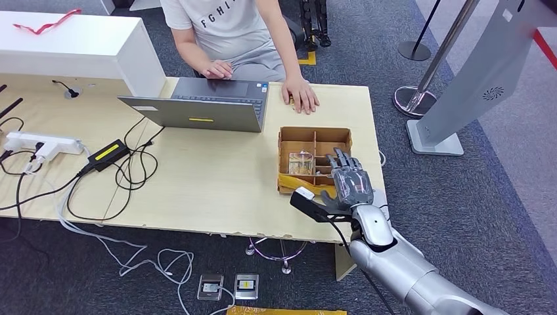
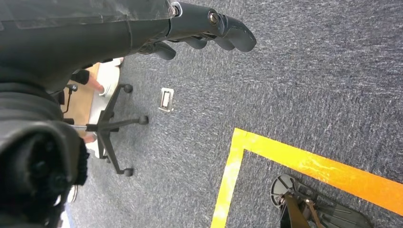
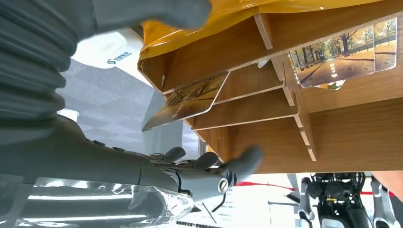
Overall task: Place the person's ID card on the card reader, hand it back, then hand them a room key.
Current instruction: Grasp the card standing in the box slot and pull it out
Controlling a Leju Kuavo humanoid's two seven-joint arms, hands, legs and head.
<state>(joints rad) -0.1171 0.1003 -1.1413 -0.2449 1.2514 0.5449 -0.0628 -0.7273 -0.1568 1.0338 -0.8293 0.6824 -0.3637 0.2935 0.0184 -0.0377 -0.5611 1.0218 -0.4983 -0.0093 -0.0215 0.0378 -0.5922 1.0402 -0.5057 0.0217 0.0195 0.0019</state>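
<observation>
A wooden divided box [image 1: 314,136] stands at the table's right end and holds room key cards printed with an autumn tree scene [image 3: 190,99] [image 3: 350,51]. Several overlapping cards show in a left compartment. My right hand [image 1: 350,180] hovers over the box's near right compartments, fingers [image 3: 237,164] spread, holding nothing. A small black device with a white top [image 1: 304,195] is mounted on my right wrist, beside my thumb. The person's hand [image 1: 303,94] lies flat on the table behind the box. My left hand [image 2: 209,26] hangs over the carpet, empty.
An open grey laptop [image 1: 203,105] sits mid-table under the person's other hand [image 1: 217,68]. A power strip [image 1: 39,144], a black adapter [image 1: 108,154] and cables lie at the left. A white box [image 1: 79,46] stands at the back left, and a grey kiosk stand [image 1: 473,85] to the right.
</observation>
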